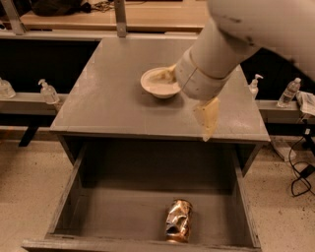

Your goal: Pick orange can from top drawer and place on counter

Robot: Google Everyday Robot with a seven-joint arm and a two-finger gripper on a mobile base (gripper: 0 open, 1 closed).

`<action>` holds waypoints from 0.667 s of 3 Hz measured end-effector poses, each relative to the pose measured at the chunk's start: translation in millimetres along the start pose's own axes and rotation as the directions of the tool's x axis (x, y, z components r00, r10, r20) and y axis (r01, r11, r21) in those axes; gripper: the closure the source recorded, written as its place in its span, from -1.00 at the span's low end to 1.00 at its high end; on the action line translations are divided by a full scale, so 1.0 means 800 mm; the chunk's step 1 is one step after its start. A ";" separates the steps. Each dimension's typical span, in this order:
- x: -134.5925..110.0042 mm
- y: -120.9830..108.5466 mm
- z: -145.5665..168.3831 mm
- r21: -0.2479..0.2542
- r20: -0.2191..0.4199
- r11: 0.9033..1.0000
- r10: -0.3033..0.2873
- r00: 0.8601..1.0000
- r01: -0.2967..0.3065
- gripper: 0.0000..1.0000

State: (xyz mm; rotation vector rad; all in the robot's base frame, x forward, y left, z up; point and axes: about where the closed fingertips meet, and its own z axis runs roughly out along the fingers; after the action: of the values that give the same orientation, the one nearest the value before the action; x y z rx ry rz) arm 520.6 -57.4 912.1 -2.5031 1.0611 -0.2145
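The orange can (178, 220), crushed and shiny, lies in the front middle of the open top drawer (118, 209). The grey counter (108, 101) is above it and bears a white paper bowl (158, 84). My gripper (184, 105) hangs over the counter's right half, just right of the bowl and well above the can. Its pale fingers are spread apart: one reaches over the bowl's rim, the other (206, 118) points down past the counter's front edge. It holds nothing. The big white arm hides the counter's far right part.
Small clear bottles stand on side rails at the left (48, 91) and at the right (289, 92). Black cables (301, 178) lie on the floor at the right. A wooden table (147, 15) runs along the back.
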 end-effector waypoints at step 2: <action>-0.059 0.181 0.112 -0.157 0.247 0.943 -0.250 0.936 0.293 -1.00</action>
State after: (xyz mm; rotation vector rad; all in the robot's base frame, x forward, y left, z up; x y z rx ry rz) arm 419.4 -85.9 769.9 -2.7644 0.6698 0.0968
